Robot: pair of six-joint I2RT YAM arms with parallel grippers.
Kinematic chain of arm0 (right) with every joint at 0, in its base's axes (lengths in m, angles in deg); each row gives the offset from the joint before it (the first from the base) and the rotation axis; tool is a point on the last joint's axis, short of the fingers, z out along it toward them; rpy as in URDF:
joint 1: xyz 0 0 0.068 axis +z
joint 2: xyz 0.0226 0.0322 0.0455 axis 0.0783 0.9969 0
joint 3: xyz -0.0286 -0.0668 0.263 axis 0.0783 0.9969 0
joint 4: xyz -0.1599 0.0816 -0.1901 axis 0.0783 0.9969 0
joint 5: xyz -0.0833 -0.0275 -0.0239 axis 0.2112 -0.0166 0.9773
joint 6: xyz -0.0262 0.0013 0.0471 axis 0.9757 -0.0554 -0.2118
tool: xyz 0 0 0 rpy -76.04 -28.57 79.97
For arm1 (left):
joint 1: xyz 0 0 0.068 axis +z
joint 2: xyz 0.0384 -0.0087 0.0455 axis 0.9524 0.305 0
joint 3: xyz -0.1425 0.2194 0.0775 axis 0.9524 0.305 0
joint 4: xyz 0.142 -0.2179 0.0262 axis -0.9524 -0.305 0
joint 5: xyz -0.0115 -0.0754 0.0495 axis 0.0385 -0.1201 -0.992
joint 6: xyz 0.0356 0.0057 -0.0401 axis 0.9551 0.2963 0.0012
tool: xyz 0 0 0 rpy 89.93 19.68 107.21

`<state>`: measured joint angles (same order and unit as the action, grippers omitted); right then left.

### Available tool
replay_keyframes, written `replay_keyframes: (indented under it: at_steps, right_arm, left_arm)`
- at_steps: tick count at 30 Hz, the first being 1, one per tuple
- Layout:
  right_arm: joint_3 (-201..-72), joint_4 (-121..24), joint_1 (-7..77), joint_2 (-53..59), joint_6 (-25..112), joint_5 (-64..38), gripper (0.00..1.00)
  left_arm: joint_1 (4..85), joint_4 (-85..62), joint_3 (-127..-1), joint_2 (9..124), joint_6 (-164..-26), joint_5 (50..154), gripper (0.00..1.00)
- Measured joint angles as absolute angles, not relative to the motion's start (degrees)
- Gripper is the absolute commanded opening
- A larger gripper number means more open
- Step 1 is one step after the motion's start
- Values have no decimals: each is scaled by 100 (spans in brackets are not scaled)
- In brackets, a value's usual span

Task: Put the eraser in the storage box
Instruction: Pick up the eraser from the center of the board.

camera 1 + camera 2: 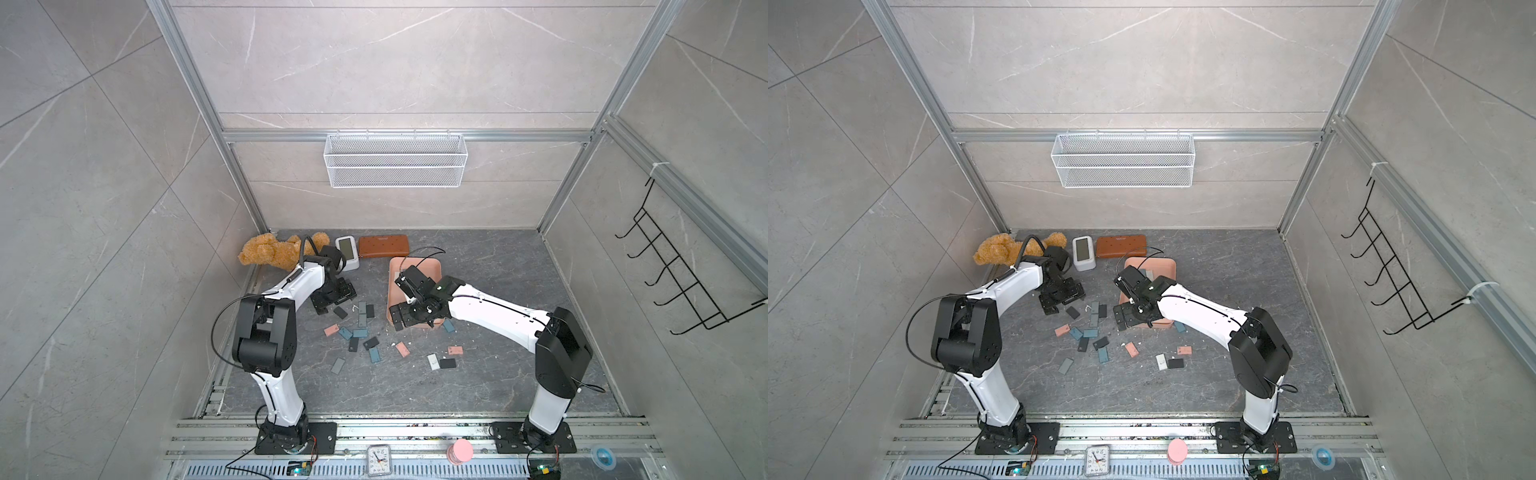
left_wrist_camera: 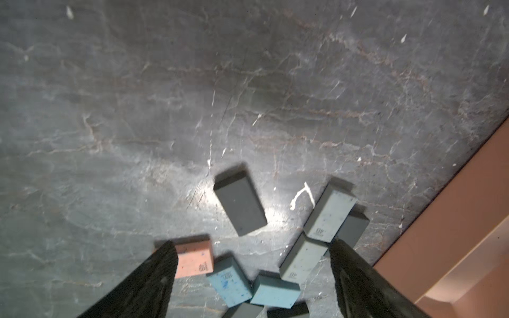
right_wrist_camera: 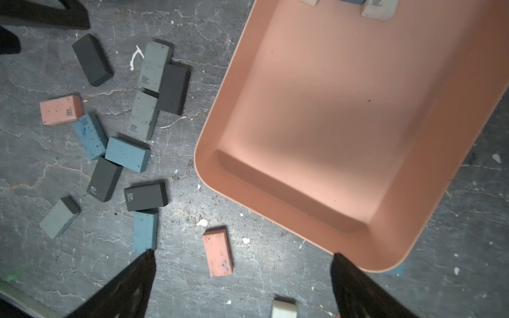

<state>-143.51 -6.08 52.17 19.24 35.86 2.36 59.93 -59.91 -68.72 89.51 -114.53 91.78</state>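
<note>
Right wrist view: pale erasers lie in the storage box, at its twelve o'clock end; right gripper and left gripper gape, grasping nothing.

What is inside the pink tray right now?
A few erasers lie at one end of the storage box; the rest shows bare. In both top views the right arm covers part.

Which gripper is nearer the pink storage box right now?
Right. The right gripper hangs at the near corner of the storage box, by its rim; the left gripper is over the erasers beside it.
</note>
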Motion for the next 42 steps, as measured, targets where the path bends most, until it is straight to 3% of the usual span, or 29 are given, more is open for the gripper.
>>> replay_keyframes:
  at_steps: [8, 33, 42]
  right_arm:
    - [-14351, -533, 5215, 1924, 3499, 372, 100]
    - [-14187, -527, 5215, 1920, 3499, 468, 100]
    - [-14073, -525, 5215, 1889, 3501, 586, 100]
  left_arm:
    - [6004, -6012, -7114, 9405, -11519, 9255, 76]
    - [5997, -6233, -7114, 9742, -11746, 9113, 67]
    - [5942, -6196, -7068, 9753, -11777, 9041, 50]
